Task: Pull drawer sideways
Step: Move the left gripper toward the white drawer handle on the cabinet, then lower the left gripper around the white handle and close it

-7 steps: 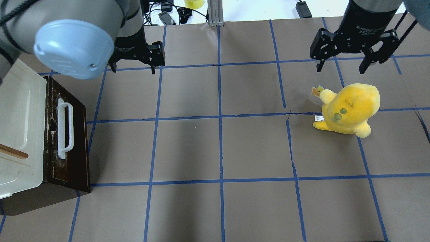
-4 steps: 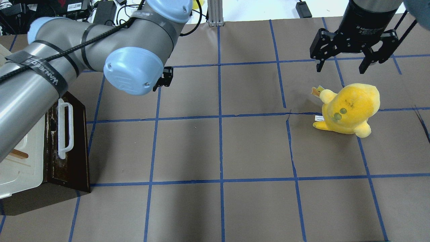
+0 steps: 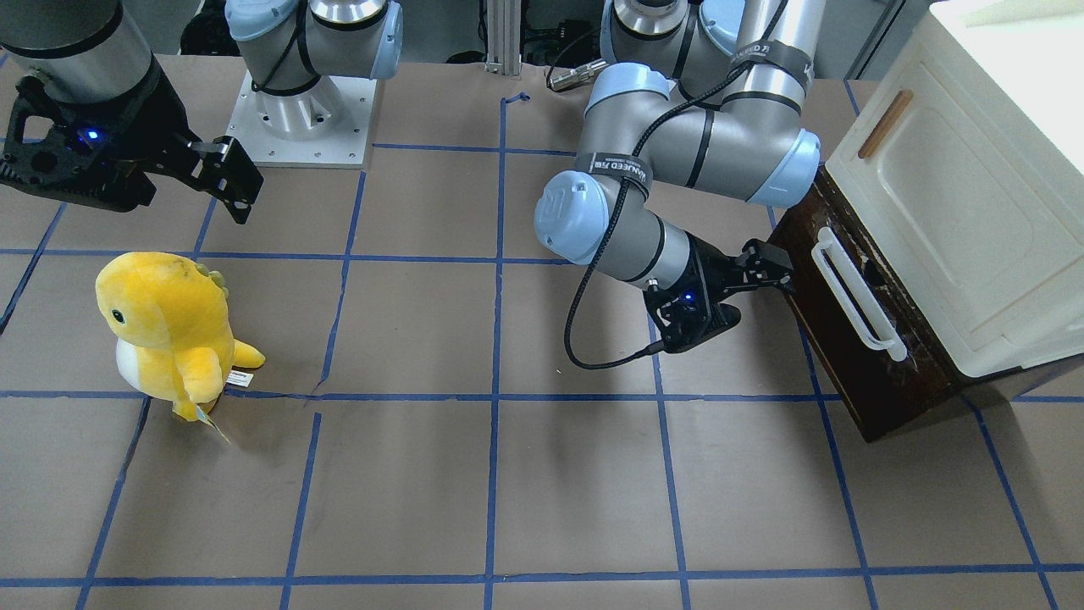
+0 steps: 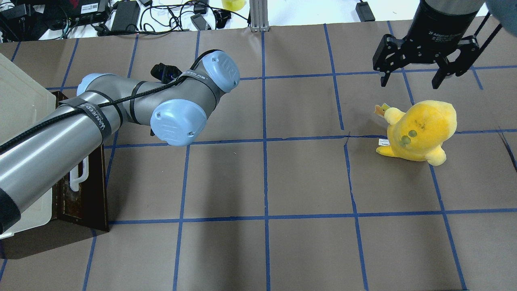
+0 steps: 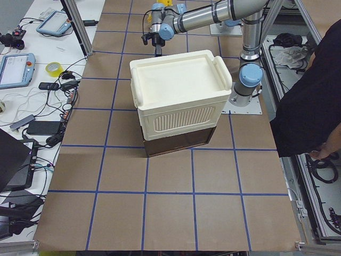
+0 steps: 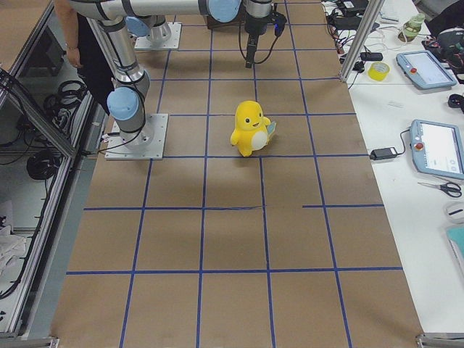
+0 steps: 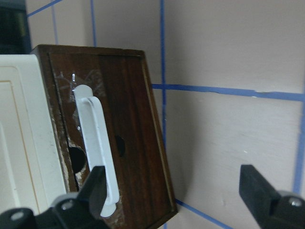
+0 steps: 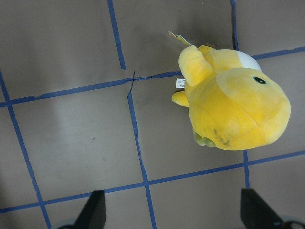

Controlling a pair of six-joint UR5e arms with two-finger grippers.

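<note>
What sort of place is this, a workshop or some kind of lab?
Probably a robotics test lab: two grey, blue-jointed robot arms bolted to a brown paper-covered table gridded with blue tape, and touchscreen control tablets on a side bench.

A yellow plush dinosaur is seen standing upright on the brown-papered counter, which is gridded with blue tape; a cream-white cabinet is set at one end.

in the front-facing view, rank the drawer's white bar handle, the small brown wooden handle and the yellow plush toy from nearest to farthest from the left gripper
From the left gripper:
1. white bar handle: right beside it, on the drawer front at the view's right.
2. small brown wooden handle: higher up on the cream door, toward the view's top right.
3. yellow plush toy: far off on the view's left.
</note>
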